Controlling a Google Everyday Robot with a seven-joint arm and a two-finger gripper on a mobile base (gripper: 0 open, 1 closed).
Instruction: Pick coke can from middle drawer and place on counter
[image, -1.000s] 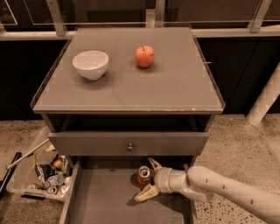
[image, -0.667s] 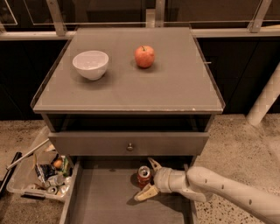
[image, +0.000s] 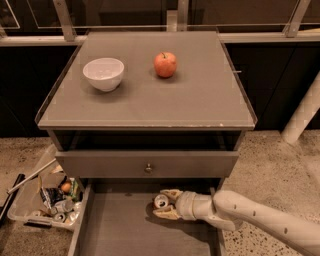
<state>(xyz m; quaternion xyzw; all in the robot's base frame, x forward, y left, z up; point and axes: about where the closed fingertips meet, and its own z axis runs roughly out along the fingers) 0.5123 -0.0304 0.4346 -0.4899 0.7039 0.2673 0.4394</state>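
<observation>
The coke can (image: 160, 200), red with a silver top, lies on its side near the back of the open middle drawer (image: 120, 227), right of its centre. My gripper (image: 158, 202) reaches in from the right, low in the camera view. Its two pale fingers (image: 170, 193) are closing around the can, not yet holding it. The can still rests on the drawer floor. The counter (image: 150, 100) above is flat and grey.
A white bowl (image: 103, 73) and a red-orange apple (image: 165, 64) sit on the counter's back half. A shut drawer with a small knob (image: 148, 168) overhangs the can. A clear bin of litter (image: 45, 197) stands on the floor at left. A white post (image: 302, 112) stands at right.
The two fingers have drawn in from a wide spread but do not yet hold the can. The arm has hardly moved, but the can has tipped over.
</observation>
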